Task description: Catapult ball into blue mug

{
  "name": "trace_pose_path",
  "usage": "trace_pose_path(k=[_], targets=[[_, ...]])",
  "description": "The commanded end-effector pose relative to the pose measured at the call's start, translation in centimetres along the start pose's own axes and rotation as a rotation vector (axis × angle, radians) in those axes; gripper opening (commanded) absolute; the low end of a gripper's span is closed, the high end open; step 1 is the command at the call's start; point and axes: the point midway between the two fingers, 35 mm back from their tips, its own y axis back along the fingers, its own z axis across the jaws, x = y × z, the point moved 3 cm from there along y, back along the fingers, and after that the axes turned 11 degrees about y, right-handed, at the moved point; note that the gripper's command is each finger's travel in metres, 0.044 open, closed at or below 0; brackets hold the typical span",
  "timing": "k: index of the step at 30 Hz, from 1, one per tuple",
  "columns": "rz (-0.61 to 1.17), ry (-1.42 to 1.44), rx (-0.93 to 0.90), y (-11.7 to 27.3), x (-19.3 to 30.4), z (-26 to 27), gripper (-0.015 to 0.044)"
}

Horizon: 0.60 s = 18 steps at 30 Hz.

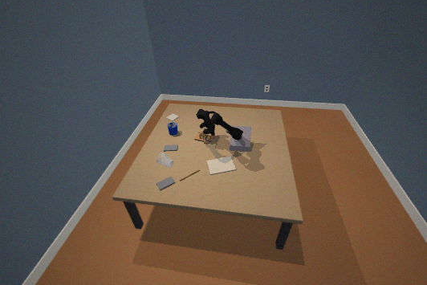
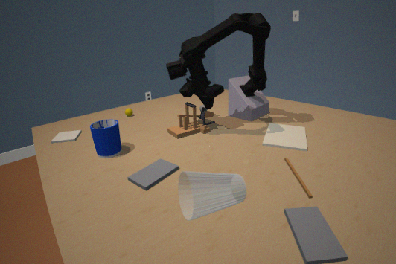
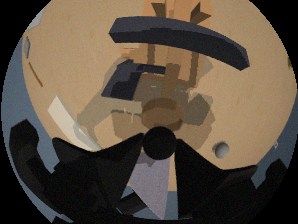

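My gripper (image 3: 160,140) (image 2: 208,106) is shut on a black ball (image 3: 159,143), seen between the fingertips in the wrist view. It points down just behind the wooden catapult (image 1: 204,137) (image 2: 181,129). In the wrist view the catapult's throwing arm (image 3: 171,80) runs toward me, and its round brown cup (image 3: 162,115) lies in shadow just ahead of the ball. The gap in height is unclear. A dark crossbar (image 3: 180,37) (image 2: 190,105) tops the uprights. The blue mug (image 1: 172,128) (image 2: 106,139) stands upright beyond the catapult's far end from my gripper.
A yellow ball (image 2: 129,112) and a grey ball (image 3: 221,150) lie apart. A clear cup (image 1: 164,160) (image 2: 212,193) lies on its side. Two grey slabs (image 2: 153,173) (image 2: 315,234), a wooden stick (image 2: 298,177) and white pads (image 2: 286,136) (image 2: 67,136) lie around.
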Motion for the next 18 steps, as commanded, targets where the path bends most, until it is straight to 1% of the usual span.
trace_pose_path(k=[1, 6, 7, 12, 18], targets=[[0.005, -0.006, -0.008, -0.78, -0.14, -0.05, 0.0000], [0.005, -0.006, -0.008, -1.43, -0.37, -0.09, 0.0000], [-0.001, 0.001, 0.000, -0.74, -0.28, -0.03, 0.0000], [-0.001, 0.001, 0.000, -0.74, -0.28, -0.03, 0.0000], [-0.001, 0.001, 0.000, -0.74, -0.28, -0.03, 0.0158]])
